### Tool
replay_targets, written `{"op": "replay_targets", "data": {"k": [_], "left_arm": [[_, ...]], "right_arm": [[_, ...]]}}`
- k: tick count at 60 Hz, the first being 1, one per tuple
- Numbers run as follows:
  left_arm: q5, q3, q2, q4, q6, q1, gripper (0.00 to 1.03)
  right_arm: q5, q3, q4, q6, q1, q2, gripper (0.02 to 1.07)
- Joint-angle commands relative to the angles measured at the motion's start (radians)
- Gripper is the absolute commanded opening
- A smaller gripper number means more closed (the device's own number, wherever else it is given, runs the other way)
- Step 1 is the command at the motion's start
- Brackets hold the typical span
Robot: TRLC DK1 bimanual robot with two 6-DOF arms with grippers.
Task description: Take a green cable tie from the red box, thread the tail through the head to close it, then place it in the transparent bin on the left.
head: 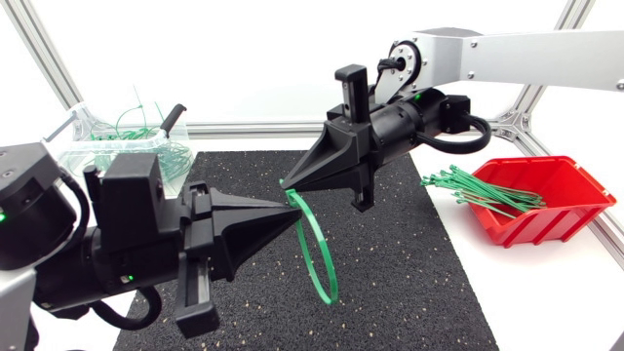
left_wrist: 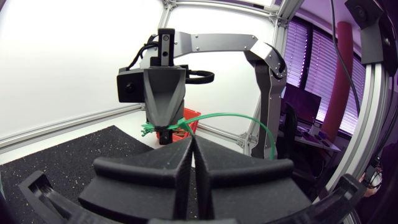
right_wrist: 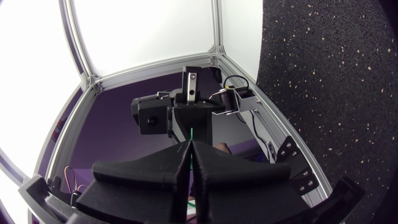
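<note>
White bench carries a black speckled mat across its middle, with bare strips towards its left and right edges.

Both arms meet over the middle of the mat. The left end effector is clenched, and so is the right end effector, tip almost against tip. Each grips the green cable tie at the top of its curve. The tie is bent into a narrow oval loop whose long axis runs from the two tips down towards the bench's near edge, with the lower end hanging free above the mat. Whether the tail is through the head cannot be told. In the left wrist view the band arcs out from between the clenched fingers, ahead of which stands the right end effector. In the right wrist view a thin green sliver shows just past that end effector's tips.

The red box sits by the right edge, off the mat, with a bundle of spare green ties fanning out over its rim towards the mat. The transparent bin stands at the far left corner and holds several looped ties.

Open mat lies under the loop and towards the near edge.
</note>
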Motion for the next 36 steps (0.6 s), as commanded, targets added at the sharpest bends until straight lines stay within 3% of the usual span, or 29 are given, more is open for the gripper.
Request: {"op": "replay_targets", "data": {"k": [1, 19, 36], "left_arm": [[0.053, -0.005, -0.015, 0.019, -0.007, -0.024, 0.04], [0.053, -0.001, -0.012, 0.02, -0.007, -0.019, 0.04], [0.055, 0.015, -0.002, 0.02, -0.008, 0.012, 0.04]], "right_arm": [[-0.008, 0.042, 0.024, 0.008, -0.018, 0.06, 0.07], [-0.008, 0.058, 0.024, 0.011, -0.014, 0.069, 0.08], [-0.005, -0.012, 0.024, 0.013, -0.021, -0.049, 0.08]]}}
